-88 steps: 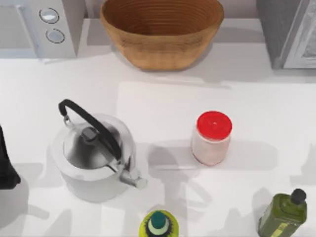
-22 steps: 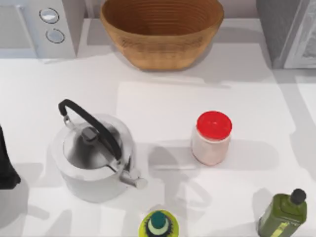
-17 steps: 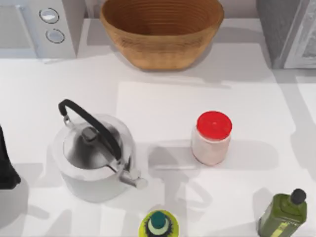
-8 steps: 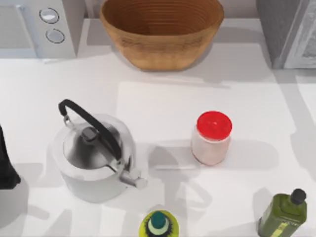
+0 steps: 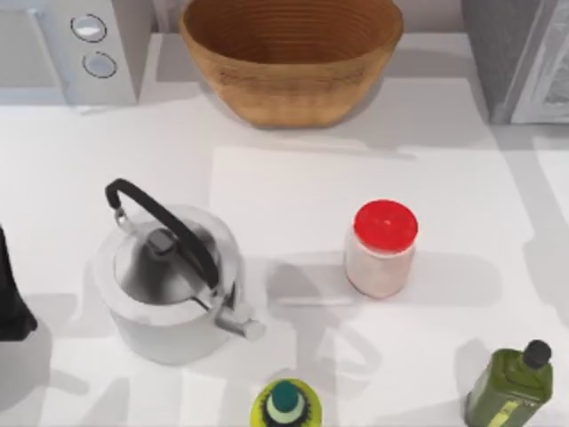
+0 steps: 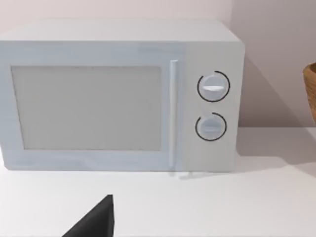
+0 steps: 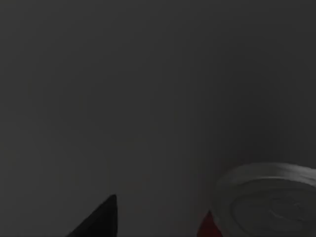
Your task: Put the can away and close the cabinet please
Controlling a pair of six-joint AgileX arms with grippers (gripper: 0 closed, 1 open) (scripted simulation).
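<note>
1. Fingertip of the right gripper, a dark wedge, is showing in the right wrist view against a dim grey surface; whether the fingers are apart or together cannot be told.
2. Just beside it, the small slim red drink can with its silver top is standing upright in the same dim grey space, apart from the visible fingertip.
3. The left gripper is sitting parked, one dark fingertip showing in the left wrist view in front of the pale blue-grey microwave with two round dials; its finger state cannot be told either.
4. On the white table, the left arm's dark body is resting at the left edge.
5. Near it, the silver kettle with a black arched handle is standing.
6. The white jar with a wide red lid is standing well to the kettle's right.
7. The woven tan basket is sitting at the far edge, with the grey cabinet at the far right corner.
8. At the near edge, a yellow-green bottle with a teal cap and an olive-green bottle with a black cap are standing.
</note>
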